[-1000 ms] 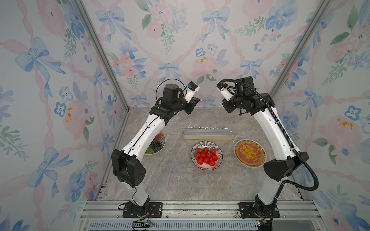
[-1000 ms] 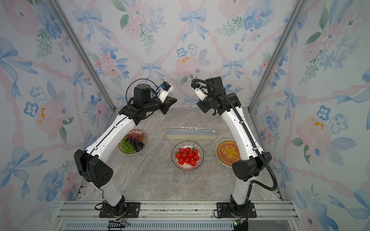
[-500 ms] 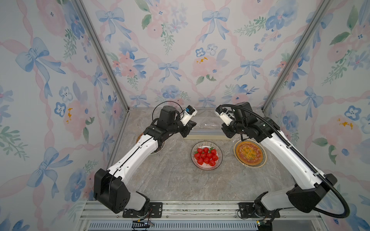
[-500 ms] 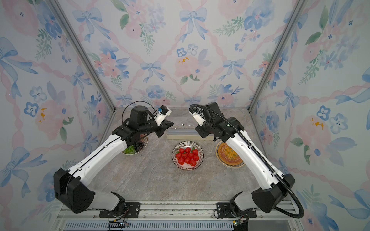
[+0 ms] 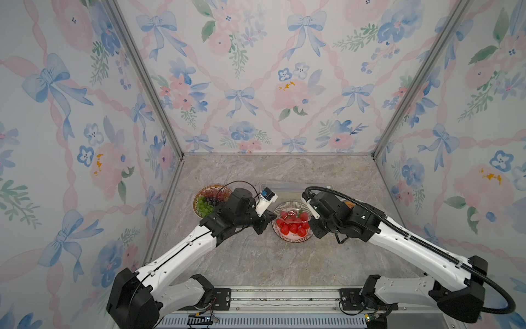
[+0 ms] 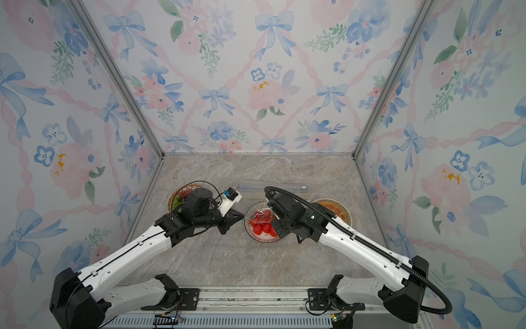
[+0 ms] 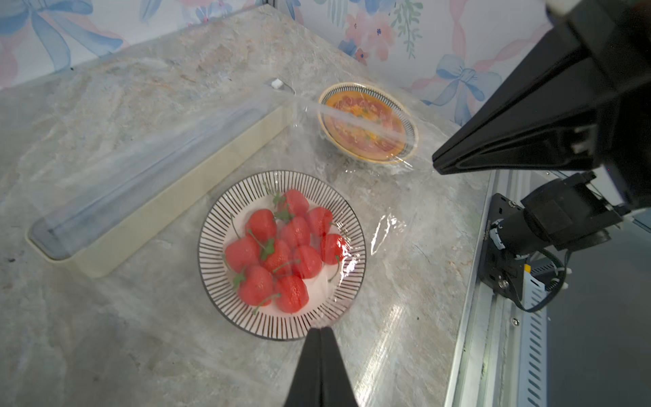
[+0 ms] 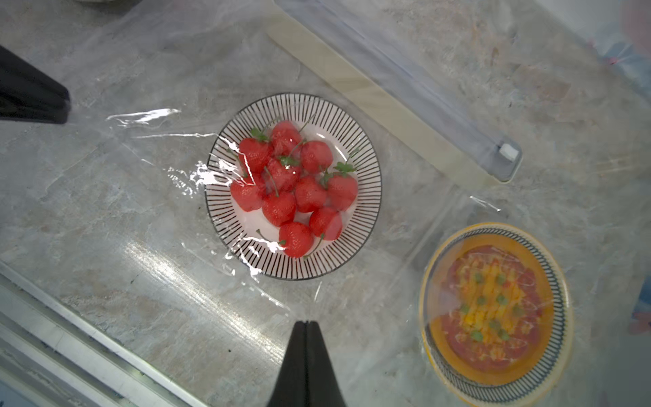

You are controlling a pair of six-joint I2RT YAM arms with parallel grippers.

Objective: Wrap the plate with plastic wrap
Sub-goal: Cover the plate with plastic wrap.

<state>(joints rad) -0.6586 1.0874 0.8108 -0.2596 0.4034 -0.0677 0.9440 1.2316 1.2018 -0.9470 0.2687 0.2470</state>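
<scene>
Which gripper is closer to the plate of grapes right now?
Left. The left gripper, jaws shut, sits between the plate of grapes and the strawberry plate; the right gripper is at the strawberry plate's opposite edge.

A robot test booth dressed as a home kitchen; floral wallpaper panels [image 5: 256, 85] meet at bare aluminium posts [image 5: 144, 77], and the marble-look tabletop [image 5: 256, 265] ends at a slotted metal rail [image 5: 284, 299] carrying the left arm [image 5: 182, 250] and right arm [image 5: 412, 245]. Kitchen props: a plate of strawberries [image 7: 211, 253]; a plate of grapes [image 5: 195, 200]; plastic wrap [image 8: 141, 118].

Floral, bow-patterned walls [image 5: 256, 85] around a grey marbled tabletop [image 5: 242, 256].
</scene>
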